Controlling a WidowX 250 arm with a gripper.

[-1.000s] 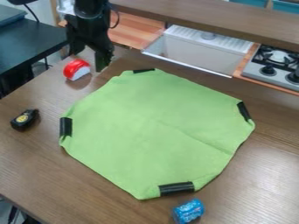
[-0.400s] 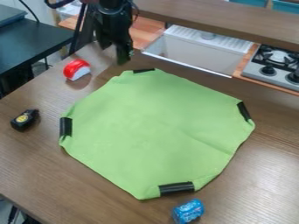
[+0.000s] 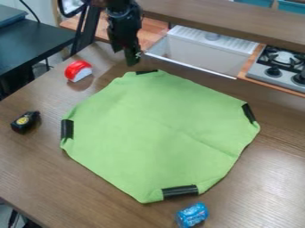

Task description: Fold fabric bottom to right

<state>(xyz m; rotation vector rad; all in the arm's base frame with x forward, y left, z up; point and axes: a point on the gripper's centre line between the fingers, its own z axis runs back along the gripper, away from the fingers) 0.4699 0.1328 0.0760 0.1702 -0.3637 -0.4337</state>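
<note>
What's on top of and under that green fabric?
Four black strips sit at the edges of the green fabric. The table shows around it; whatever is beneath is covered.

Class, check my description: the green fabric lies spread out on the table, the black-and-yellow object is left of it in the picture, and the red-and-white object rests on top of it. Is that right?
Not quite: in the camera view, the red-and-white object sits directly on the table, beside the green fabric. The rest stands, including the black-and-yellow object's place.
</note>
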